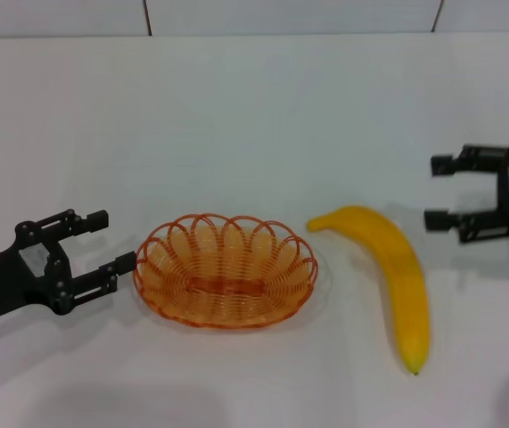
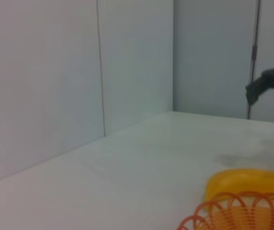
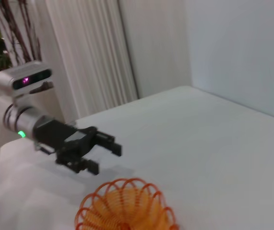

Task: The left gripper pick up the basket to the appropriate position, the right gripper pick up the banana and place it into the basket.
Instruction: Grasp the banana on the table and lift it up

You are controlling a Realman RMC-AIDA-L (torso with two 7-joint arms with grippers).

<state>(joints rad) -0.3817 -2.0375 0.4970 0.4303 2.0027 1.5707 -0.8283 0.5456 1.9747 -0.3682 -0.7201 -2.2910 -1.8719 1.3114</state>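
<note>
The orange wire basket (image 1: 263, 254) sits on the white table, front centre. The yellow banana (image 1: 398, 267) lies just right of it, pointed tip toward the front edge. My left gripper (image 1: 111, 242) is open and empty, low over the table, its fingertips close to the basket's left rim but apart from it. My right gripper (image 1: 434, 191) is open and empty, to the right of the banana's far end and apart from it. The left wrist view shows the basket rim (image 2: 237, 211), the banana (image 2: 249, 181) and the far right gripper (image 2: 264, 86). The right wrist view shows the basket (image 3: 127, 206) and the left gripper (image 3: 107, 159).
The white table (image 1: 254, 116) stretches back to a pale wall. In the right wrist view white curtains (image 3: 89, 52) hang behind the left arm. Nothing else stands on the table.
</note>
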